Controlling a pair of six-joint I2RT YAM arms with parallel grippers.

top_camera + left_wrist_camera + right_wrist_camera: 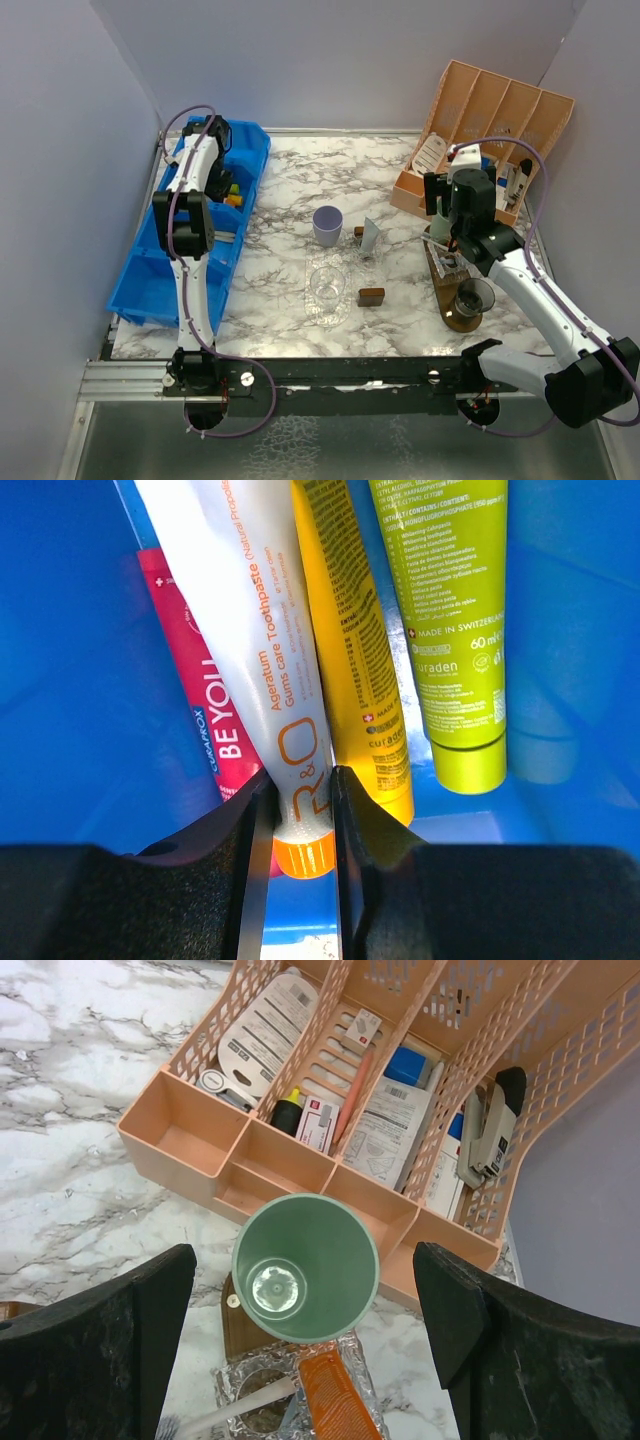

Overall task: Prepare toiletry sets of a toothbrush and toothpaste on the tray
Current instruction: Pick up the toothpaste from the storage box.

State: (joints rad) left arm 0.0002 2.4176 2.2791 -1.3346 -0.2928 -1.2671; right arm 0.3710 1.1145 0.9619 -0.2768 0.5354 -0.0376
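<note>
My left claw [300, 810]: clenched on the white toothpaste tube [250, 630] just above its orange cap [305, 855], inside the blue bin [150, 285] at the worktop's left edge. My right claw [305, 1335]: released, fingers spread wide, hanging over the upright mint green cup [345, 1245] on the wooden tray [238, 1332] near the right edge.
</note>
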